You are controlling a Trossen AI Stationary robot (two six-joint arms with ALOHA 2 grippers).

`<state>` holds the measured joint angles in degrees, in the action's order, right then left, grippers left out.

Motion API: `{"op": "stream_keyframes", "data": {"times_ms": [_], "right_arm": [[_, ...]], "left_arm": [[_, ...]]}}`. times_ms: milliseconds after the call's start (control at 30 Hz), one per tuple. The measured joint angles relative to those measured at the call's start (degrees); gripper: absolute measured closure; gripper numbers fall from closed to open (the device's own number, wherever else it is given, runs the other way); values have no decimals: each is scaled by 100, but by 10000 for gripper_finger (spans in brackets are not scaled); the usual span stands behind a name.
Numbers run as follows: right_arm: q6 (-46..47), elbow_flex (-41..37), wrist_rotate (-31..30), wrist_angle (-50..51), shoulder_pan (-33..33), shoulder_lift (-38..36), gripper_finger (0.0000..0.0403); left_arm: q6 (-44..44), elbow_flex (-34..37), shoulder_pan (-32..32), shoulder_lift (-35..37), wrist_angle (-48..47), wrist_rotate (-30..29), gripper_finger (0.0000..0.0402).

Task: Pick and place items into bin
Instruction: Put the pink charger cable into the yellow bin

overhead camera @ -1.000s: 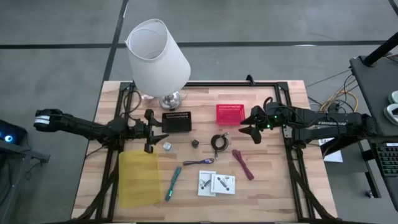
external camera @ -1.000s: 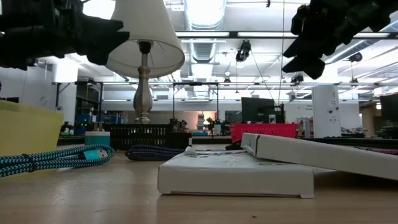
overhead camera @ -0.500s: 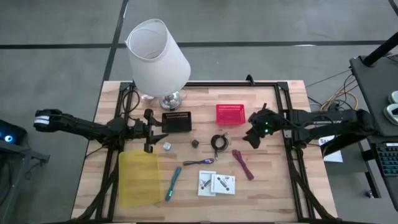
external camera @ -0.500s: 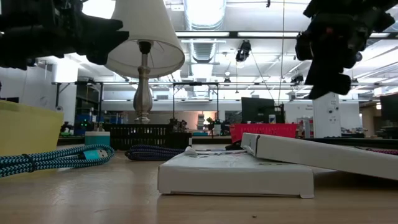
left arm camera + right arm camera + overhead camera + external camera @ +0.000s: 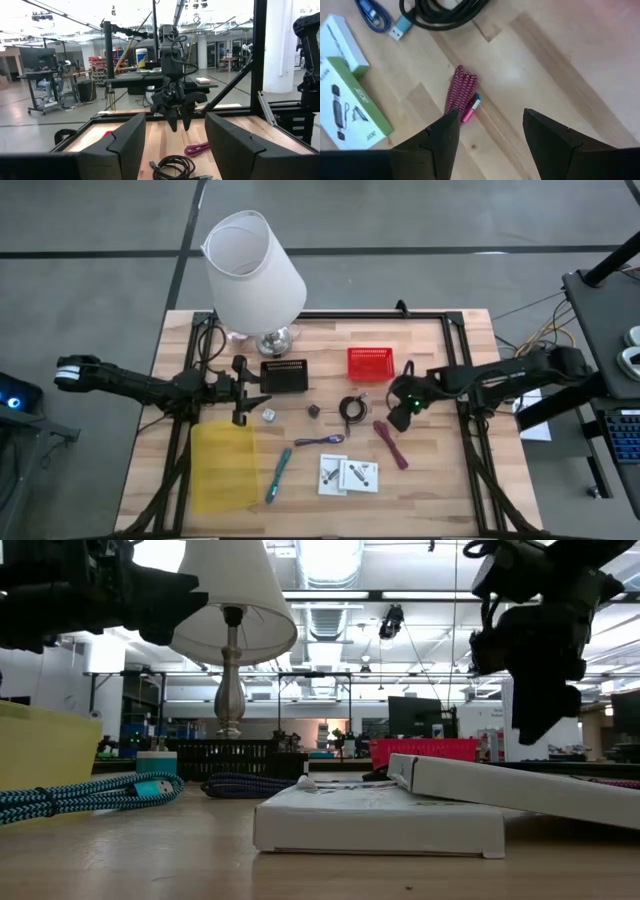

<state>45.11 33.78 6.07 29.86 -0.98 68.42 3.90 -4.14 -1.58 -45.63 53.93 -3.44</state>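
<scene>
My right gripper (image 5: 398,418) (image 5: 490,114) is open and points down above the upper end of the maroon strap (image 5: 390,442) (image 5: 462,98), which lies flat on the table; it touches nothing. The black coiled cable (image 5: 352,408), purple cable (image 5: 320,441), teal cable (image 5: 277,475), two white packets (image 5: 348,474) and small silver (image 5: 268,414) and dark (image 5: 313,410) pieces lie loose at mid-table. My left gripper (image 5: 243,395) (image 5: 175,120) waits open at the table's left, above the yellow bin (image 5: 222,465).
A red basket (image 5: 370,363) and a black basket (image 5: 284,374) stand toward the far side. The big white lamp (image 5: 255,270) stands at the far left. A black frame (image 5: 455,330) runs along the table's edges. Bare wood lies right of the strap.
My right gripper has come from beside the red basket toward the near edge and slightly left, and has tipped from level to pointing down, ending over the maroon strap. The loose things on the table have not moved.
</scene>
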Motion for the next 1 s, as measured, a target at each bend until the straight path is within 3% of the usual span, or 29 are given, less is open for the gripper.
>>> {"op": "stream_keyframes", "data": {"times_ms": [1000], "right_arm": [[-241,915,51,-32,-504,2155,200]], "left_arm": [[0,4,0,-9,-46,-3,212]]}}
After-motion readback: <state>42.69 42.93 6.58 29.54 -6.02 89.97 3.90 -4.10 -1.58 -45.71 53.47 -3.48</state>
